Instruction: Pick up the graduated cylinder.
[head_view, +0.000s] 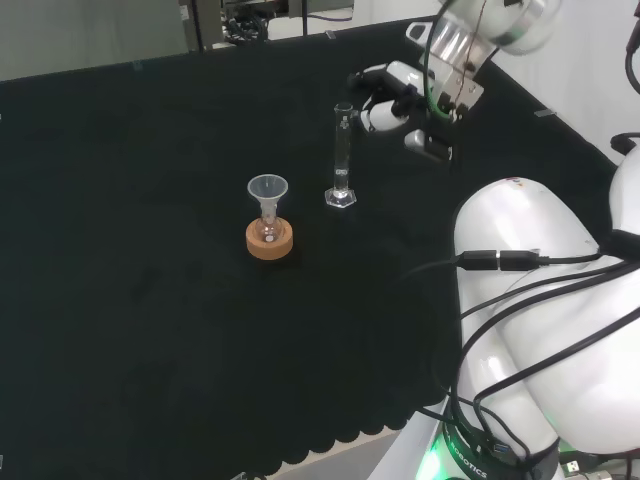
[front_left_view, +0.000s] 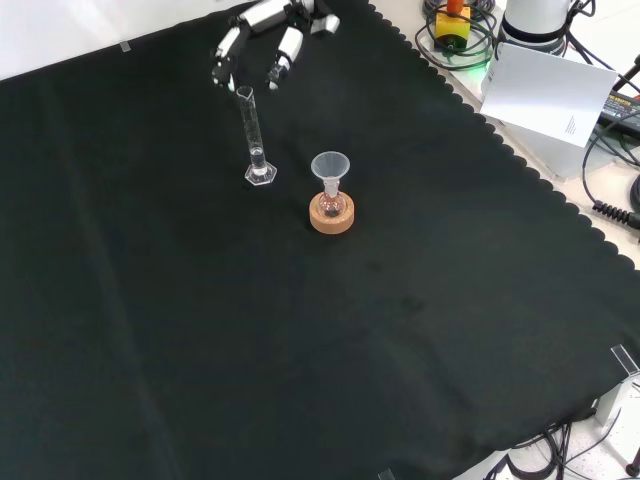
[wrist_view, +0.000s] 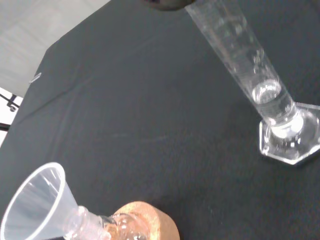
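Black cloth (front_left_view: 400, 330) covers the bench, its scalloped edge toward the room's cables. The hand (front_left_view: 262, 38) hovers with fingers relaxed and apart, just beside the top of the upright graduated cylinder (front_left_view: 253, 135), not touching it. Closing low on the tube would likely avoid tipping it toward the nearby funnel (front_left_view: 329, 170) and cork stand (front_left_view: 331, 216).

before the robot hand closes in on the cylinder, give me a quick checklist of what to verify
1. Graduated cylinder upright on its hexagonal base: ok.
2. Robot hand open, fingers not curled round anything: ok.
3. Fingers around the cylinder: not ok; in the front view they hang beside its top, apart from it.
4. Funnel in the flask on the cork ring stands clear of the cylinder: ok.
5. Cylinder contents: a little clear liquid seems to sit at the bottom in the wrist view; cannot tell for sure.
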